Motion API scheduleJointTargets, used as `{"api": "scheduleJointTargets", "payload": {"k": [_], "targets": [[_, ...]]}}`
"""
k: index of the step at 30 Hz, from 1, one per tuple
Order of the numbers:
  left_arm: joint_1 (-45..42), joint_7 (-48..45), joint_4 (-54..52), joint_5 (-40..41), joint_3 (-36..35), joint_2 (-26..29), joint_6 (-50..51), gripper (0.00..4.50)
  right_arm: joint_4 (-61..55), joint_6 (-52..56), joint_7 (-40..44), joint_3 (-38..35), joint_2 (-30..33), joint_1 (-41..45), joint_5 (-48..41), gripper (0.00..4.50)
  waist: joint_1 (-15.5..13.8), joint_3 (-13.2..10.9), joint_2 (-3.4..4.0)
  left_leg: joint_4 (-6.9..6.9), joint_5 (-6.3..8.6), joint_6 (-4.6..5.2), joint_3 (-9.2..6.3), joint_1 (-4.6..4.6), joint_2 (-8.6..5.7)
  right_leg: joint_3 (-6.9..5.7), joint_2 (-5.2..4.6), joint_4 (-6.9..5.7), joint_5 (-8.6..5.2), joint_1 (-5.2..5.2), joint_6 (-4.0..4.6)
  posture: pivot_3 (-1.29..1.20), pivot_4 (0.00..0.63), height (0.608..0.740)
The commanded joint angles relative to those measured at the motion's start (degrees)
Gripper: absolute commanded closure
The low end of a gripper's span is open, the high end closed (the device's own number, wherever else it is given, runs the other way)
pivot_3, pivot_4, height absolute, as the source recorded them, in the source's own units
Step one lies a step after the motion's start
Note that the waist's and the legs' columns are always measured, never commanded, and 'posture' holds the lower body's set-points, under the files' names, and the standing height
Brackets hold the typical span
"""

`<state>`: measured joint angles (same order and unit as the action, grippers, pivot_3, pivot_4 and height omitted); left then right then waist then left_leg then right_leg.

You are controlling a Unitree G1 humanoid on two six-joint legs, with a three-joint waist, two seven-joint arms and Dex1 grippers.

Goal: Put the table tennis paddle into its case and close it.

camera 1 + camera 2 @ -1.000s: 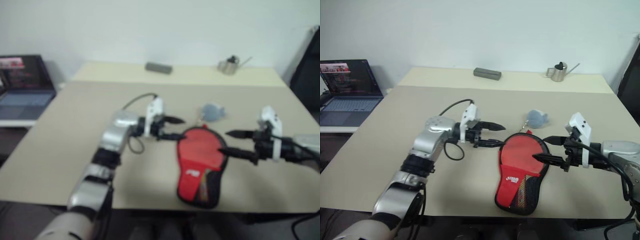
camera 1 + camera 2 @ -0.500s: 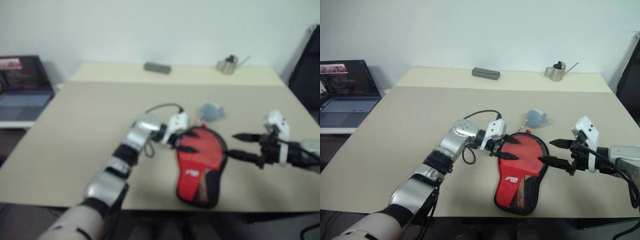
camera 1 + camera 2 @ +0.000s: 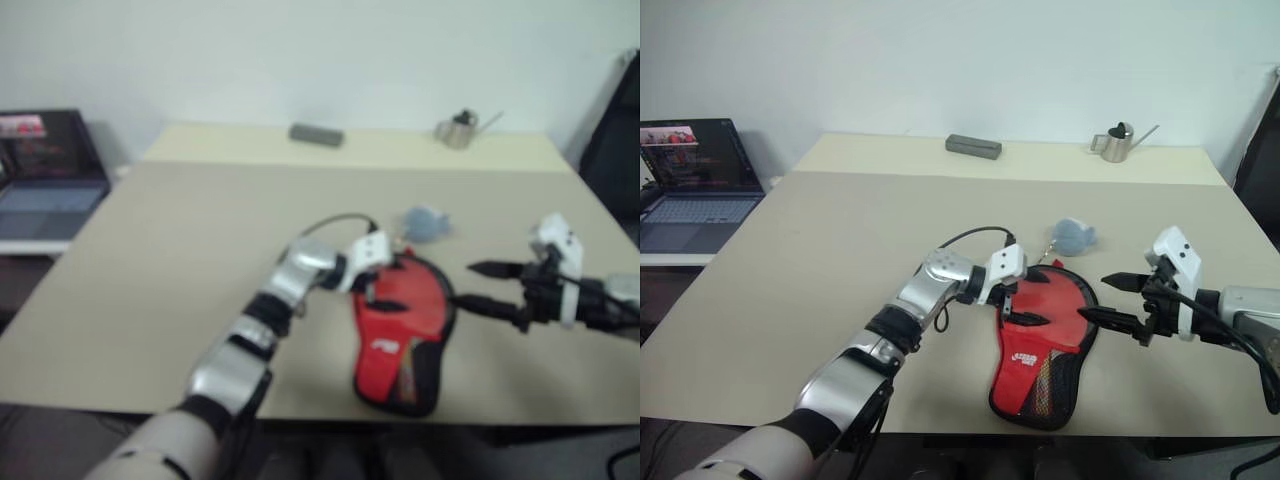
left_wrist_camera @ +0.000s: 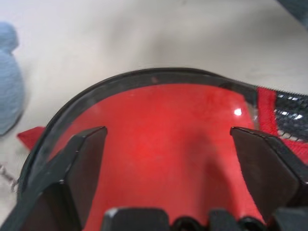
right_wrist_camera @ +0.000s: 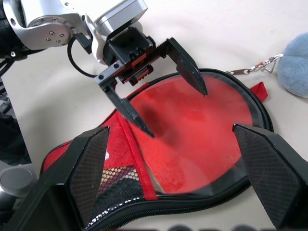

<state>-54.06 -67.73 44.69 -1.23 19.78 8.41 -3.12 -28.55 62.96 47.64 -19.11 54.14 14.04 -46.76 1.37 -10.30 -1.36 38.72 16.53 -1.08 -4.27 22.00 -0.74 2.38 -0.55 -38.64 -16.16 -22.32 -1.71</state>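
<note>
The case [image 3: 1055, 300] lies red face up on the table [image 3: 820, 260], round end to the back, narrow end near the front edge. Its narrow end gapes, and a light-brown piece, apparently the handle of the table tennis paddle [image 3: 1046, 378], shows behind black mesh there. I cannot tell the paddle's red face from the red of the case. My left gripper [image 3: 1026, 302] hangs open just over the round red part, one finger on each side of its middle. My right gripper [image 3: 1098, 298] is open at the case's right edge, with nothing between its fingers.
A blue plush keyring [image 3: 1073, 237] lies just behind the case. A grey box [image 3: 973, 147] and a small metal can [image 3: 1120, 143] stand at the far edge. A laptop [image 3: 690, 185] sits on a side table to the left. A dark chair [image 3: 1262, 140] stands at the right.
My left gripper has moved right and down from beside the case to over its round red part, and its fingers have spread wider. The right gripper has moved slightly right.
</note>
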Motion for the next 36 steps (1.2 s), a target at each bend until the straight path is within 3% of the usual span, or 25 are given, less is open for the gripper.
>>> {"api": "scheduleJointTargets", "payload": {"k": [1, 21, 28, 36], "targets": [[1.1, 2.9, -2.6, -1.3, -0.1, 0.0, -1.7, 0.04, 0.8, -1.9, 1.1, -0.6, 1.7, 1.1, -0.3, 0.00, 0.0, 0.0, 0.00, 0.00, 0.00, 0.00, 0.00, 0.00, 0.00, 0.00, 0.00, 0.00, 0.00, 0.00, 0.00, 0.00, 0.150, 0.740], [7.1, 7.7, -3.0, -4.6, 2.1, 0.3, 0.4, 0.04, 15.0, -13.4, 6.1, 10.0, 4.4, 12.9, 10.4, 0.00, -0.2, 0.0, 0.04, 0.06, 0.00, 0.00, 0.02, -0.15, -0.01, 0.01, -0.04, -0.07, 0.01, 0.11, 0.00, 0.00, 0.150, 0.740], [7.7, 7.7, -4.0, -4.3, 2.2, 0.1, 1.1, 0.04, 34.4, -21.4, 9.1, 21.5, 1.2, 28.1, 22.2, 0.00, 0.1, 0.1, 0.13, 0.06, 0.00, 0.00, 0.08, -0.24, -0.01, 0.05, -0.05, -0.14, 0.01, 0.11, 0.01, 0.00, 0.150, 0.740], [8.5, 7.8, -5.5, -4.1, 2.2, 0.1, 1.8, 0.04, 60.3, -27.4, 8.7, 27.5, -7.6, 43.6, 33.1, 0.00, 0.0, 0.1, 0.18, 0.05, -0.01, -0.01, 0.08, -0.17, -0.06, 0.05, -0.15, -0.13, 0.01, 0.04, 0.01, 0.00, 0.150, 0.740]]}}
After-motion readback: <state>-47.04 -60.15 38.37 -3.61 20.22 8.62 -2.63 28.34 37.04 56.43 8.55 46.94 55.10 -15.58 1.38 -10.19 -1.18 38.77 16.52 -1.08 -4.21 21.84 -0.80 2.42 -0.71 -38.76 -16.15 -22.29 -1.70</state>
